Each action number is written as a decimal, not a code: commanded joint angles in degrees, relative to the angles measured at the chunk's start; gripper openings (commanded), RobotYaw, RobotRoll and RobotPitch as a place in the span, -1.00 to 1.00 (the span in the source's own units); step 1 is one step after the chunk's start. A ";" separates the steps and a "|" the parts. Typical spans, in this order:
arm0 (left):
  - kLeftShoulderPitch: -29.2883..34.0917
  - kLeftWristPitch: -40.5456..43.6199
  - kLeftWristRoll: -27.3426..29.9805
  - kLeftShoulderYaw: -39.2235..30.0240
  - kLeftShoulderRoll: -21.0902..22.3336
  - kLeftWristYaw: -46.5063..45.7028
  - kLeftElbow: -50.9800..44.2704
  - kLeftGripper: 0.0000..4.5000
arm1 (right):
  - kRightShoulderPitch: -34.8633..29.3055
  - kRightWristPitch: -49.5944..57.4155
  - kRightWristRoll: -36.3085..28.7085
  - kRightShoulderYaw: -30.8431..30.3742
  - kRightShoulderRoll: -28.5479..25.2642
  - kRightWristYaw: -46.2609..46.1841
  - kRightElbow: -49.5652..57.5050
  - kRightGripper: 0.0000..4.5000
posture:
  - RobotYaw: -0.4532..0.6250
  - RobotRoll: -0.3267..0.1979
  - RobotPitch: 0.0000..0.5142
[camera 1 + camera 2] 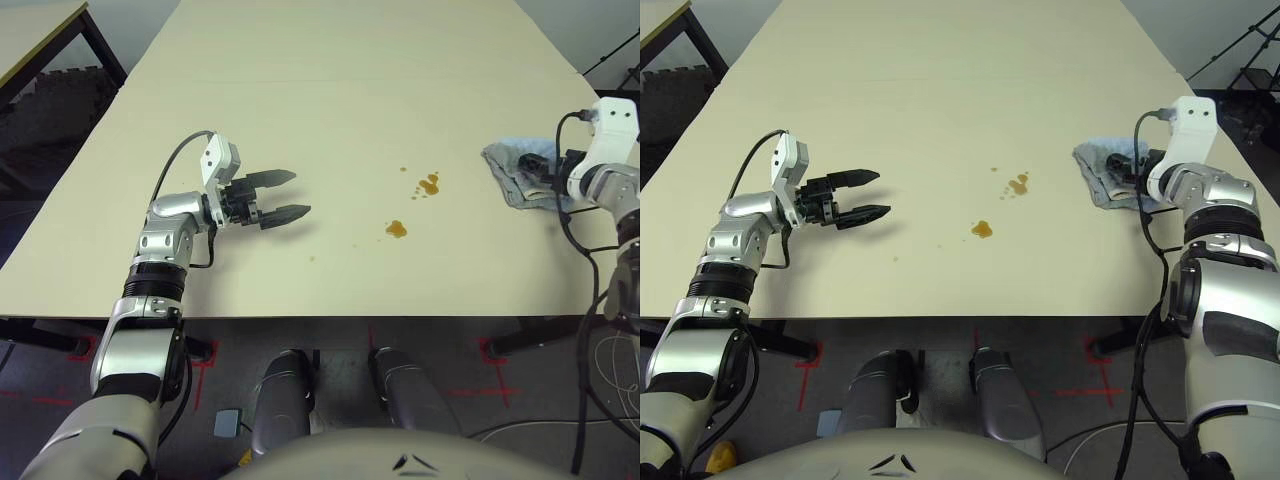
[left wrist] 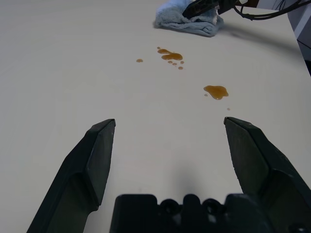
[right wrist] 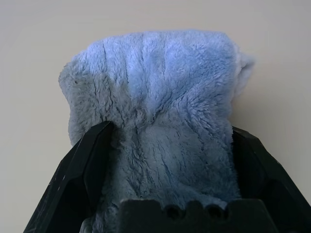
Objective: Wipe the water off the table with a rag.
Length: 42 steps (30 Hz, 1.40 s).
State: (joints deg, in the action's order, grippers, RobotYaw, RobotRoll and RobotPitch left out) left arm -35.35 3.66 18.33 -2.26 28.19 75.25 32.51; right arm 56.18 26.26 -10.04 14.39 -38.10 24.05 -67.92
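Note:
The light blue-grey rag [image 3: 155, 92] lies rumpled near the right edge of the cream table [image 1: 300, 80]. My right gripper [image 1: 537, 175] stands open over the rag, one finger [image 3: 90, 155] on each side of the cloth. The water shows as amber blots in the middle of the table: one blot [image 1: 397, 230] nearer me and a cluster [image 1: 430, 184] farther off, toward the rag. My left gripper [image 1: 292, 195] hovers open over bare table left of the water, pointing toward it, with nothing between its fingers [image 2: 99, 155].
A smaller cream table [image 1: 30, 30] with a black frame stands at the far left. A dark tripod [image 1: 1250, 50] stands beyond the table's right edge. The rag lies close to that right edge. Cables hang along my right arm.

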 commanded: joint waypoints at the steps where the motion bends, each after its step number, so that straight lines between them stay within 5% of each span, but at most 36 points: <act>1: 0.72 0.64 0.55 -0.31 0.66 -0.31 -1.68 1.00 | 0.46 0.51 -0.06 0.84 0.64 -1.81 -1.53 0.98 | -0.54 0.25 -0.54; 19: -0.34 0.16 0.22 0.23 0.11 -1.04 -0.77 1.00 | -0.17 -1.20 -9.88 14.57 5.53 -14.86 -2.88 0.98 | -0.58 0.25 -0.53; 31: -0.38 -0.05 0.00 0.27 0.13 -1.30 -0.74 1.00 | -1.53 0.39 -7.91 11.79 6.26 -14.08 -2.59 0.98 | -0.57 0.25 -0.52; 34: -0.20 -0.14 -0.03 0.24 0.11 -1.55 -0.98 1.00 | -2.29 0.05 -7.24 10.88 6.38 -13.93 -2.57 0.71 | -0.57 0.25 -0.51; 42: -0.04 -0.03 0.08 0.31 0.07 -1.97 -1.52 1.00 | -2.76 -0.38 -7.13 10.47 6.53 -13.66 -2.27 -0.59 | -0.57 0.25 -0.49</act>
State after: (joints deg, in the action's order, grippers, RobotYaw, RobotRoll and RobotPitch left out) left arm -35.57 3.82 18.50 -2.22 28.11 73.33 32.03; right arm 55.13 24.66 -17.61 25.43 -32.60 10.40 -69.00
